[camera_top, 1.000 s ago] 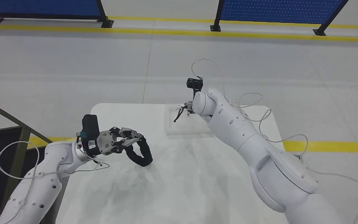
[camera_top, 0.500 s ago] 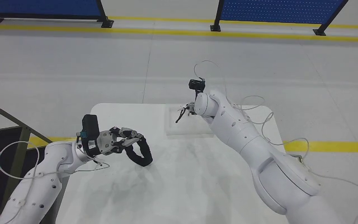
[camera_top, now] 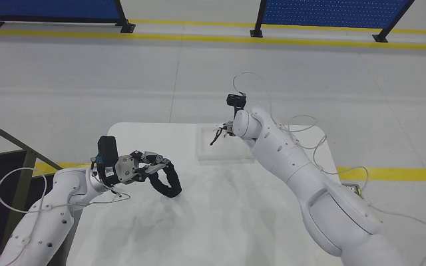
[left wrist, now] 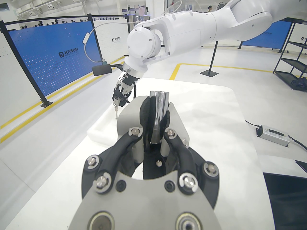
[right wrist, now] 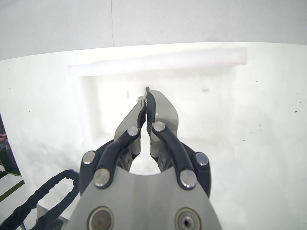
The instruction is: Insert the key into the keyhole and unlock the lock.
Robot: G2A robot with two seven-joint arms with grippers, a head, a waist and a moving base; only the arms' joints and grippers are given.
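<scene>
My left gripper (left wrist: 156, 101) is shut on the chrome cylinder (left wrist: 158, 111) of the lock, held above the left part of the white table (camera_top: 219, 213). In the top view the lock's black cable loop (camera_top: 172, 185) hangs beyond this gripper (camera_top: 154, 166). Over the white foam tray (camera_top: 206, 154) at the table's far side, my right gripper (camera_top: 229, 128) points down, shut on the key. From the left wrist view the small metal key (left wrist: 116, 113) dangles below the right gripper (left wrist: 121, 96), its tip well above the foam tray (left wrist: 103, 130). In the right wrist view the right gripper (right wrist: 146, 96) has its pads pressed together above the tray (right wrist: 156, 58).
A grey power adapter (left wrist: 273, 133) with its cable lies on the floor beside the table. A dark frame (camera_top: 16, 163) stands at the table's left. Blue barrier panels (camera_top: 60, 10) stand far behind. Bare tabletop lies between the two arms.
The right arm's wrist has shifted slightly to the right over the foam tray, still gripping the key. The left arm and the lock have stayed put.
</scene>
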